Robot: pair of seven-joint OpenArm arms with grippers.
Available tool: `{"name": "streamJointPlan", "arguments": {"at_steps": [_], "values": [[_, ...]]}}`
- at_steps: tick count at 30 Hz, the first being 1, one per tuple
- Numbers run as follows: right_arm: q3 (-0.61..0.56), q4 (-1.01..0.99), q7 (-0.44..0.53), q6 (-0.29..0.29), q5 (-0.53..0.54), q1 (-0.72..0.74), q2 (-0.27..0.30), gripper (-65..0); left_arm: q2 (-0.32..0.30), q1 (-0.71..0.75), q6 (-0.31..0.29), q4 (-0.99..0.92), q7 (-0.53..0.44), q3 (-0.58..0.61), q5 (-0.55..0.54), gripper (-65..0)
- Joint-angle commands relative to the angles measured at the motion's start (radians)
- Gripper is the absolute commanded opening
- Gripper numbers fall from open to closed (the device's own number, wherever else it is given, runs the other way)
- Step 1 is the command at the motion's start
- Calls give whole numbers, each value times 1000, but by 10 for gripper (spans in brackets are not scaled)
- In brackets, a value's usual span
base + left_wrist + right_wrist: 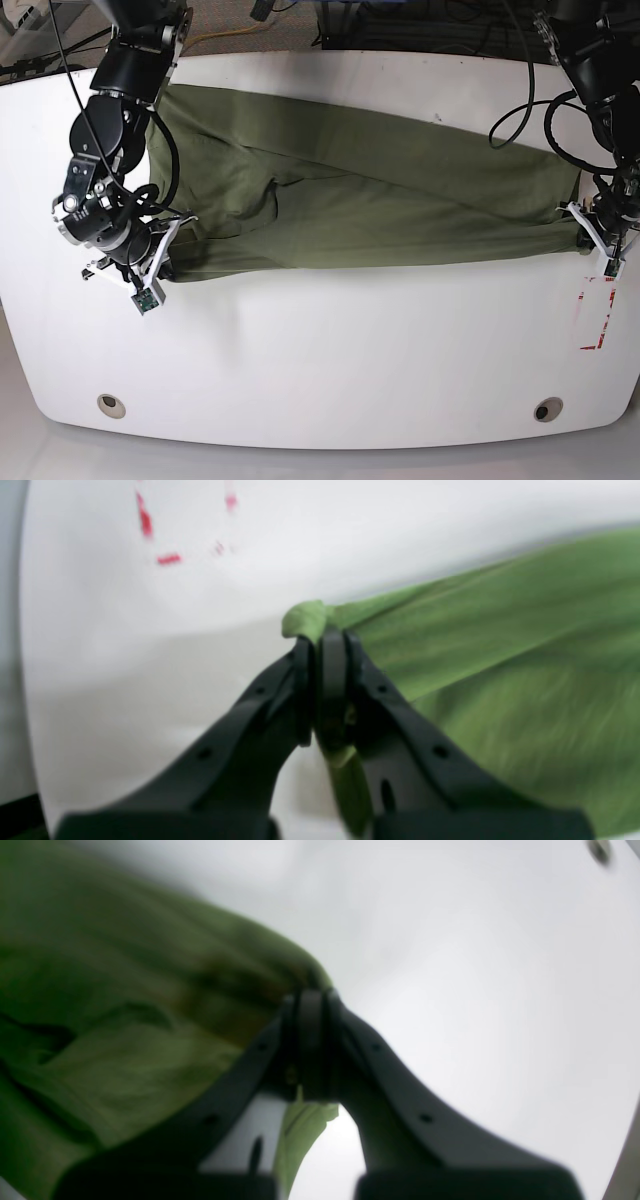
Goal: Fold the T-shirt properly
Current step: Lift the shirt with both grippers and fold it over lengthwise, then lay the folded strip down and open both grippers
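The olive-green T-shirt (360,200) is stretched across the far half of the white table (330,350), pulled taut between the two arms. My left gripper (325,635) is shut on a bunched corner of the T-shirt (500,645) at the right end in the base view, where that gripper (590,238) sits by the table's right edge. My right gripper (310,997) is shut on the T-shirt (125,1040) at its other end, seen in the base view at the left (170,265). Cloth pokes out below both pairs of fingers.
Red tape marks (596,313) outline a rectangle on the table just in front of the left gripper. Two round holes (111,404) (545,409) sit near the front corners. Cables lie behind the table's far edge.
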Motion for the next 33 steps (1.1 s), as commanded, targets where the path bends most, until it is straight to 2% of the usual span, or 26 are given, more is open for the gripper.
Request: {"name": "streamJointPlan", "arguments": {"at_steps": [1, 5, 7, 12, 16, 25, 30, 33], "values": [[12, 84, 6, 0, 16, -25, -8, -650, -24, -4, 3, 21, -17, -7, -6, -647], [18, 164, -29, 0, 52, -111, -13, -650, -24, 37, -8, 43, -17, -51, -7, -647], [50, 181, -34, 0, 116, -161, -13, -650, -22, 51, -35, 52, -17, -65, -7, -647], [156, 182, -72, 0, 299, -267, -13, -650, -4, 79, -35, 63, -14, -71, -4, -650], [206, 181, -87, 0, 380, -339, -13, -650, -2, 102, -35, 64, -14, -71, -4, -650], [206, 158, -89, 0, 401, -455, -21, -648, -2, 165, -35, 63, -14, -64, -4, -649], [208, 95, -86, 0, 398, -474, 16, -484, -7, 192, -35, 55, -14, -33, 3, -628], [208, 93, -86, 0, 409, -479, 41, -398, -24, 215, -35, 63, -14, 16, -4, -481]]}}
